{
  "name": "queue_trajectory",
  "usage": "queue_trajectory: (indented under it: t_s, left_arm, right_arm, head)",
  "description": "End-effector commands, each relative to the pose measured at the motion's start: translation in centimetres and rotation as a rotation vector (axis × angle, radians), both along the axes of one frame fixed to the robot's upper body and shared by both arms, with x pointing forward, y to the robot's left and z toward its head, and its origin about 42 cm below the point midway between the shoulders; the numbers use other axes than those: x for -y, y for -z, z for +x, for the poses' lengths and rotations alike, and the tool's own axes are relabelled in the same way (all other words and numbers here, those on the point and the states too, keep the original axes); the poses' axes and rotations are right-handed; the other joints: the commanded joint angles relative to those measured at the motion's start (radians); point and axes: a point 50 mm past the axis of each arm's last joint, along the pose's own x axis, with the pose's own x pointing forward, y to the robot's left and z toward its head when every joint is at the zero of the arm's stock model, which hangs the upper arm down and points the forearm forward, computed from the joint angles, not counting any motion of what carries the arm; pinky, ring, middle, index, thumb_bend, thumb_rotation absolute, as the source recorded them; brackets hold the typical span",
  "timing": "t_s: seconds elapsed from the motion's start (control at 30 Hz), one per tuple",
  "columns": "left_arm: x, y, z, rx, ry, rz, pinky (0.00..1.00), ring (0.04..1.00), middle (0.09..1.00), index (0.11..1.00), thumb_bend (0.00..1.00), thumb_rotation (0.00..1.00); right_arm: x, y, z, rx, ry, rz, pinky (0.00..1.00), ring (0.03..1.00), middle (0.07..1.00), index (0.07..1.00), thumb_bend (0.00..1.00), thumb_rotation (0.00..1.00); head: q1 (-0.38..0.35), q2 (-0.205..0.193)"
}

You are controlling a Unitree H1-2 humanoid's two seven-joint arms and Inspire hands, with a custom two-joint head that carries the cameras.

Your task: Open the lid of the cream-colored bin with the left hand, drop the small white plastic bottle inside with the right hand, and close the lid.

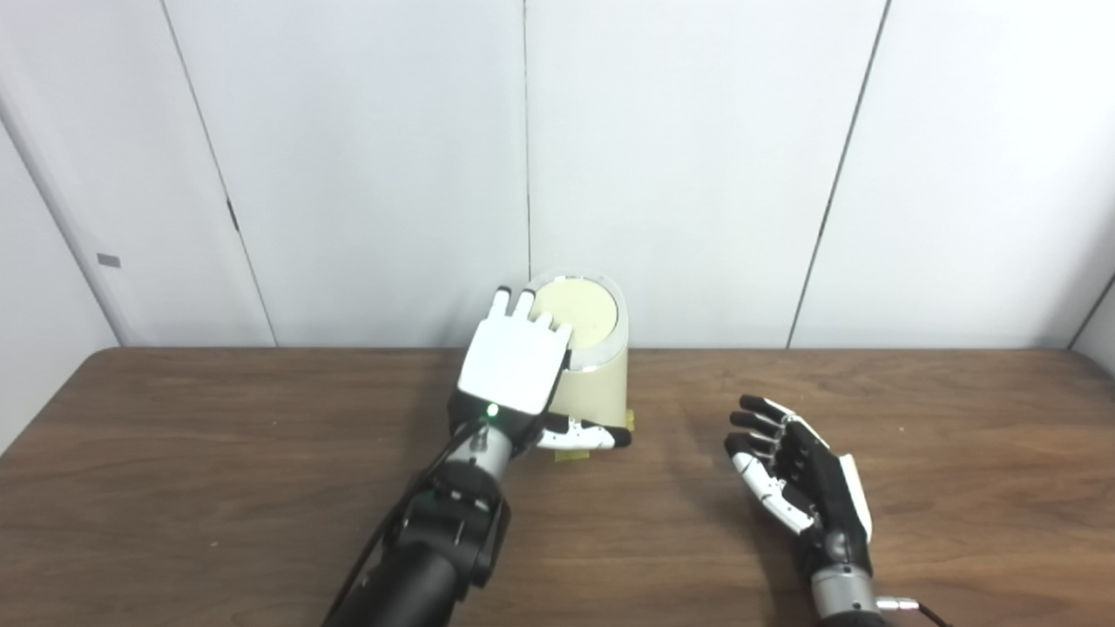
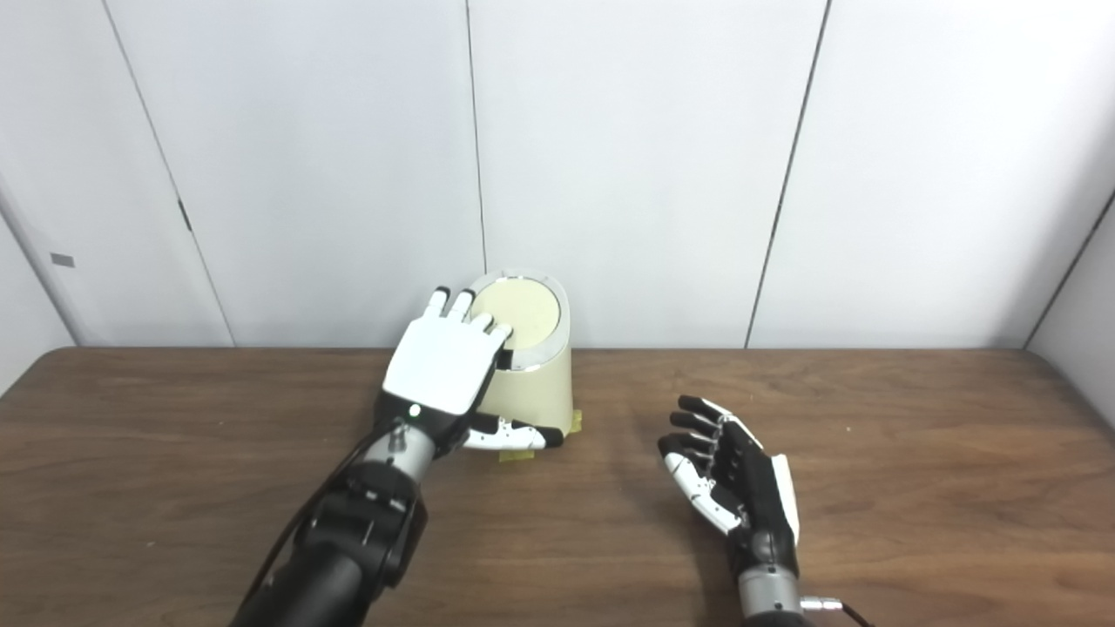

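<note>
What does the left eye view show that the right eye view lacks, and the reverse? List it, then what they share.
Left eye view only: no extra thing, just a longer stretch of the table's left edge.

Right eye view only: again no extra thing, just more of the side wall on the right.

Both: the bin with its lid down, the left hand flat over the lid's left rim, the right hand open and empty. No bottle shows in either view.
</note>
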Motion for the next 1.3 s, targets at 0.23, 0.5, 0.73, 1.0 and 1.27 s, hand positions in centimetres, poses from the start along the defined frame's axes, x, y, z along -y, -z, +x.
queue_trajectory:
  t_s: [0.23,0.5,0.73,1.0,1.27]
  left_arm:
    - [-0.8,-1.8,1.0,0.034,-0.076,-0.147,1.0,1.0,1.0,1.0,0.77,1.0]
    - [-2.1,-4.3,1.8,0.13,-0.107,-0.216,1.0,1.0,1.0,1.0,0.76,1.0]
    - [-4.5,-6.1,0.1,0.258,0.01,-0.459,1.0,1.0,1.0,1.0,0.65,1.0]
    - [-7.3,-1.2,-3.5,0.233,0.335,-1.316,0.71,0.798,0.803,0.792,0.19,0.85]
    - [-9.6,3.7,-6.9,0.198,0.282,-1.494,0.7,0.776,0.79,0.781,0.16,0.64]
  right_arm:
    - [-0.6,-2.0,0.8,0.09,-0.035,-0.008,0.61,0.668,0.712,0.728,0.23,0.31]
    - [-0.7,-1.9,0.8,0.095,-0.058,-0.024,0.61,0.665,0.71,0.729,0.23,0.31]
    - [-0.6,-1.7,0.9,0.096,-0.058,-0.032,0.6,0.664,0.707,0.725,0.22,0.35]
    - [-0.4,-1.8,1.2,0.091,-0.051,-0.014,0.61,0.675,0.716,0.738,0.23,0.33]
    - [0.1,-1.9,1.1,0.151,0.004,-0.002,0.57,0.648,0.679,0.685,0.23,0.24]
  head:
    - [0.002,-0.007]
    - [0.001,-0.013]
    - [0.0,-0.016]
    - [0.007,-0.023]
    - [0.004,-0.028]
